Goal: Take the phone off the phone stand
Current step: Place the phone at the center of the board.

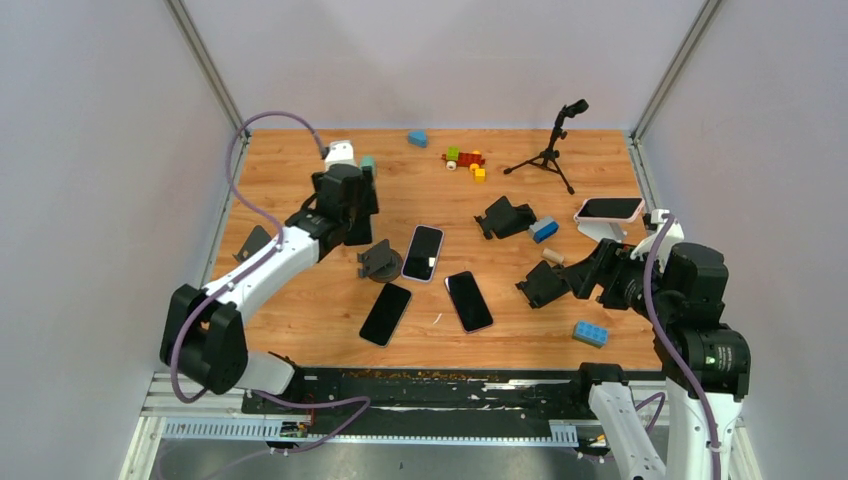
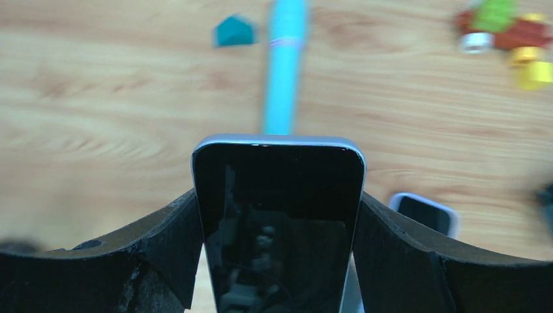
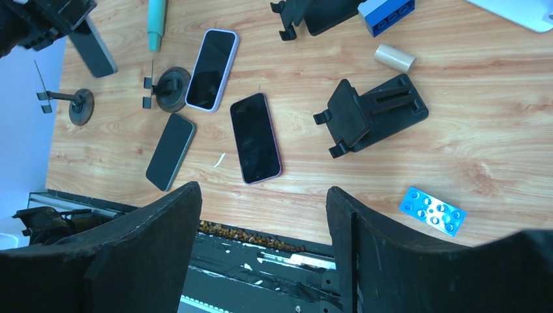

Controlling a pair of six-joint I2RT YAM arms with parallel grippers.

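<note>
My left gripper [image 1: 347, 215] is shut on a dark-screened phone [image 2: 279, 215] with a silver edge, holding it upright above the table between both fingers. The right wrist view shows this phone [image 3: 93, 51] held in the air at the far left, clear of the stands. A thin round-base stand [image 1: 378, 262] stands empty just right of the gripper. Another one [image 3: 70, 104] stands empty to its left. My right gripper [image 3: 264, 215] is open and empty, hovering at the right side [image 1: 592, 272] near a black folding stand [image 1: 543, 284].
Three phones lie flat mid-table: a pale-cased one [image 1: 422, 252], a dark one [image 1: 385, 313] and a pink-edged one [image 1: 468, 300]. Another black stand [image 1: 505, 217], a white-cased phone [image 1: 610, 208], a tripod [image 1: 548, 150], a teal pen [image 2: 285, 65] and toy bricks [image 1: 464, 160] are around.
</note>
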